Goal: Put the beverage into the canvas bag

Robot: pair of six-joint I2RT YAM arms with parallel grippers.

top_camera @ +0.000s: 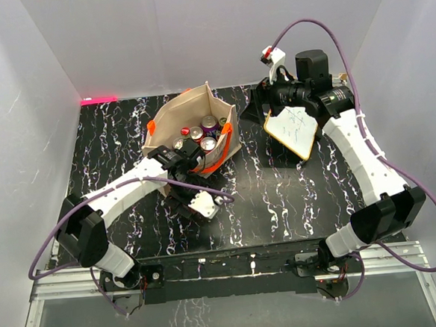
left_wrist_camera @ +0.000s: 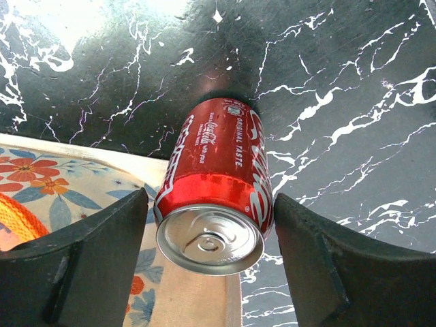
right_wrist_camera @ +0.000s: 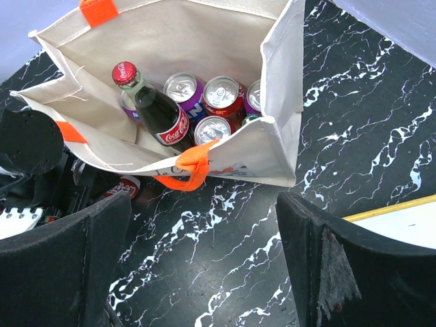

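A red Coca-Cola can [left_wrist_camera: 216, 182] stands upright on the black marble table beside the canvas bag's flower-printed side [left_wrist_camera: 48, 180]. My left gripper [left_wrist_camera: 210, 204] is open and straddles the can. Its right finger touches the can and a thin gap shows at the left finger. In the top view the left gripper [top_camera: 183, 179] hides the can at the bag's near side. The beige canvas bag [top_camera: 192, 109] with orange handles [right_wrist_camera: 193, 165] stands open and holds several cans and a Coca-Cola bottle [right_wrist_camera: 160, 112]. My right gripper [right_wrist_camera: 204, 201] is open and empty, hovering right of the bag.
A white board with handwriting [top_camera: 292, 128] lies right of the bag, under the right arm; its yellow edge [right_wrist_camera: 395, 208] shows in the right wrist view. White walls enclose the table on three sides. A pink strip [top_camera: 99, 100] lies at the back left.
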